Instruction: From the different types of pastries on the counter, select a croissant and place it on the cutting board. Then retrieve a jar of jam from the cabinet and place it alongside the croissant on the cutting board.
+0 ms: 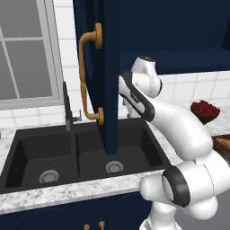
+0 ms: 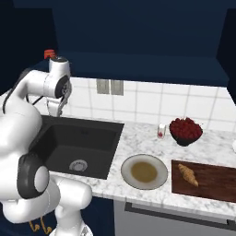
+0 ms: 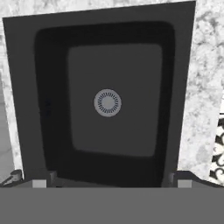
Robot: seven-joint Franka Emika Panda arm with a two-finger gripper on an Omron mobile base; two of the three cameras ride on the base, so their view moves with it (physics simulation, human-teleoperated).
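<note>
The croissant [image 2: 188, 175] lies on the dark wooden cutting board [image 2: 216, 182] at the right of the marbled counter [image 2: 138, 138]. The navy cabinet [image 1: 105, 54] stands with its door swung open over the sink, brass handle [image 1: 86, 76] facing left. A small red jar of jam [image 2: 49, 54] peeks out on the cabinet shelf, partly hidden behind my wrist. My gripper [image 2: 56, 109] hangs below that shelf and points down into the black sink. In the hand view its fingertips [image 3: 39, 183] stand wide apart, so the gripper [image 3: 111, 183] is open and holds nothing.
The black sink basin [image 2: 78, 138] with its drain [image 3: 107, 103] lies under the hand. A round beige plate [image 2: 144, 171] and a tiny glass [image 2: 161, 131] stand left of the board, a dark bowl of red berries behind it. A faucet [image 1: 68, 108] rises behind the sink.
</note>
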